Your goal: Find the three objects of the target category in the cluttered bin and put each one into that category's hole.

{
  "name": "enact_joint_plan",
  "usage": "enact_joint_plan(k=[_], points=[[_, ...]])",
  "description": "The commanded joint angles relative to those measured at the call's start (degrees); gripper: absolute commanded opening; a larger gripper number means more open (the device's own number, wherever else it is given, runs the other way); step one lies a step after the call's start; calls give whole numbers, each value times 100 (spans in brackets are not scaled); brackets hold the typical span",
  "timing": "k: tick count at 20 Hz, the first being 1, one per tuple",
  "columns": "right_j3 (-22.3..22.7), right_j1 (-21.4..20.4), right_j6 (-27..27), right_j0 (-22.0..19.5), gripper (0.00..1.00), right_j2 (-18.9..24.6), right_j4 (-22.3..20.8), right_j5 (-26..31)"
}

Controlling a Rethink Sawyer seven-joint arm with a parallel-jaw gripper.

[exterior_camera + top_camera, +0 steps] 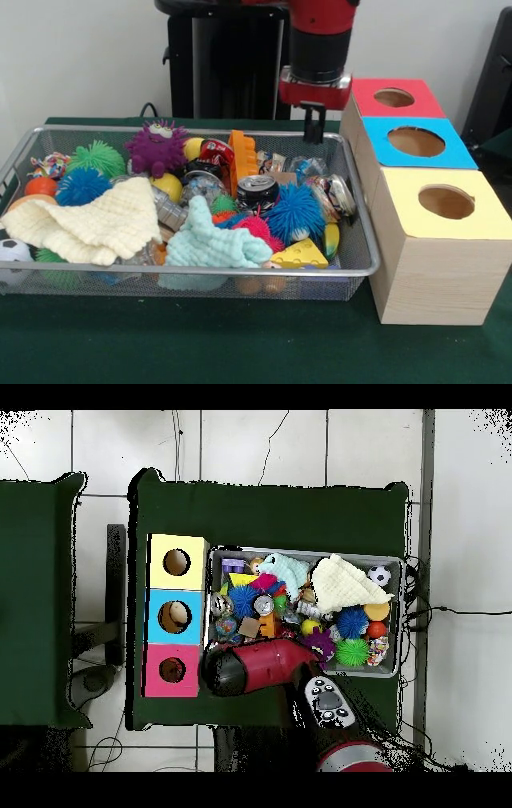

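The robot's black hand (314, 120) hangs above the far rim of the wire-mesh bin (362, 264); whether it is spread cannot be told. A descent should pick one exposed item, such as the crushed soda can (257, 190) mid-bin (target category unstated). Red (394, 98), blue (416, 142) and yellow (446, 202) holes look empty.

Wire-mesh metal bin (358, 240) stands level on green cloth, heaped with soft toys, spiky balls, cans and two knitted cloths; at its 3 o'clock, in the front view, a row of three wooden boxes with round holes: yellow-topped (446, 202), blue-topped (416, 142), red-topped (394, 98).
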Motion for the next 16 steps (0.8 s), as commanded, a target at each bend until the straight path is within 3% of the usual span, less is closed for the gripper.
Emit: enact_joint_plan(k=[1,3,7,12,16], points=[[-1002,739,-795,-637,0,15,-574,227],[-1302,971,-1301,-1111,0,360,-560,654],[-1850,1320,-1953,-1626,0,767,-809,1044],[-2038,1480,-1688,-1896,0,916,-886,984],[-2324,1600,-1743,-2060,0,1066,-830,1360]])
